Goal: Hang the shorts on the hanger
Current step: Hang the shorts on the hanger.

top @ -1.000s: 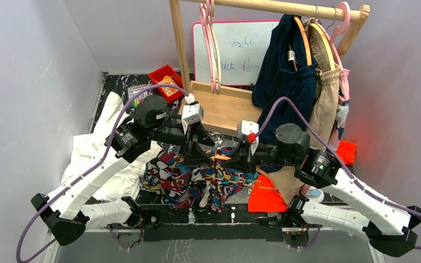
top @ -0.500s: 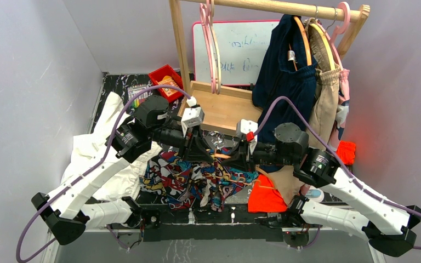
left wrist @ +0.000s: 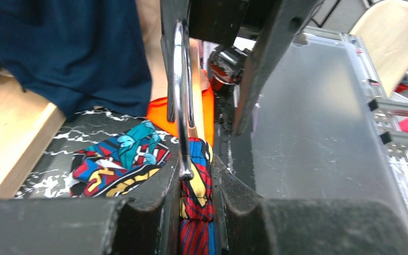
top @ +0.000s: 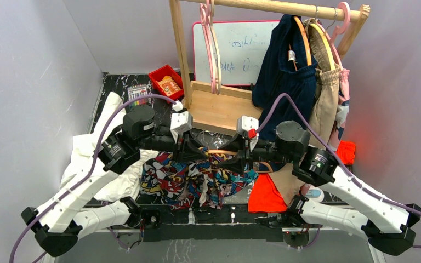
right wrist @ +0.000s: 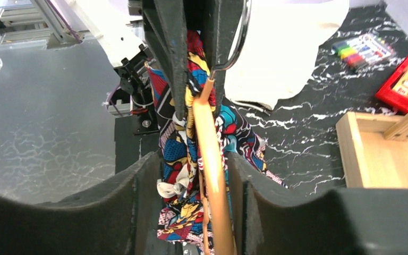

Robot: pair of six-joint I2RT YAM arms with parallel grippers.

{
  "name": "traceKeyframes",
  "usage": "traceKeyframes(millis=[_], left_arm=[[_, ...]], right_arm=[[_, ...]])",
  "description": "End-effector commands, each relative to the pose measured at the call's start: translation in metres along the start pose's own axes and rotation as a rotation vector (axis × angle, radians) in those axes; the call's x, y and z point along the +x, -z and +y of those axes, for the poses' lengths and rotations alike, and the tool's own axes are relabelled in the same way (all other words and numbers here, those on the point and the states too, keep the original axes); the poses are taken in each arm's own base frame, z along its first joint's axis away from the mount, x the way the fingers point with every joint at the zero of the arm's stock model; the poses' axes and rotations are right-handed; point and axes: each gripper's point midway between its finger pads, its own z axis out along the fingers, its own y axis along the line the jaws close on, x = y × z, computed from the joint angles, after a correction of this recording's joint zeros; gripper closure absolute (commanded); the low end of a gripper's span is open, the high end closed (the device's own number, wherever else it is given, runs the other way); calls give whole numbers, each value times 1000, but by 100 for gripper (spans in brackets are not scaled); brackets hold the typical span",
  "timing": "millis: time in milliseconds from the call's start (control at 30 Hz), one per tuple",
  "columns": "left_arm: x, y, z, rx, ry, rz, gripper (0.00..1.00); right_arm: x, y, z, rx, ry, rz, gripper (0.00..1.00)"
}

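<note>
The comic-print shorts (top: 181, 183) hang over the light-orange hanger (top: 219, 152), which is held level between my two arms above the table's front. My left gripper (top: 193, 150) is shut on a bunched fold of the shorts (left wrist: 196, 212) at the hanger's neck. The silver hook (left wrist: 179, 79) lies against its left finger, and the orange arm (left wrist: 195, 111) runs away from it. My right gripper (top: 231, 160) faces it. In the right wrist view the right gripper (right wrist: 194, 170) stands open around the hanger (right wrist: 210, 154), with the shorts (right wrist: 178, 143) and the white drawstring knot (right wrist: 171, 187) below.
A wooden rack base (top: 225, 107) stands behind, with pink hangers (top: 211, 44) and a navy garment (top: 279, 71) on the rail. A white cloth (top: 96, 159) lies left, an orange cloth (top: 266, 197) front right. A red bin (top: 167, 82) and markers (top: 137, 90) sit at the back left.
My left gripper has shut on the shorts at the hanger's neck and drawn slightly left. My right gripper has opened off the hanger.
</note>
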Motion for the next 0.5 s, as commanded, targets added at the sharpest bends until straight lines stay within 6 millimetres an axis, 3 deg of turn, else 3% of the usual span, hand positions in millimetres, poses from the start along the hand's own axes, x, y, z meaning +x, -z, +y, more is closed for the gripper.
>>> traceKeyframes(millis=[0,100,167,200,300,367,467], left_arm=[[-15,13,14,-138,-103,-80,100],[-13,19,17,-185,-111,-87,100],[-12,25,21,-232,-118,-91,100],[-12,29,23,-264,-124,-94,100],[-12,44,36,-389,-142,-114,100],[-14,59,43,-482,-162,-141,100],[-27,83,43,-592,-206,-230,100]], right_arm=[[-50,13,5,10,67,-148,38],[-49,17,1,45,64,-147,31],[-52,22,-6,101,57,-159,16],[-56,25,-12,142,51,-173,14],[-68,42,-32,293,9,-230,11],[-74,51,-39,359,-27,-241,4],[-62,54,-41,383,-81,-177,2]])
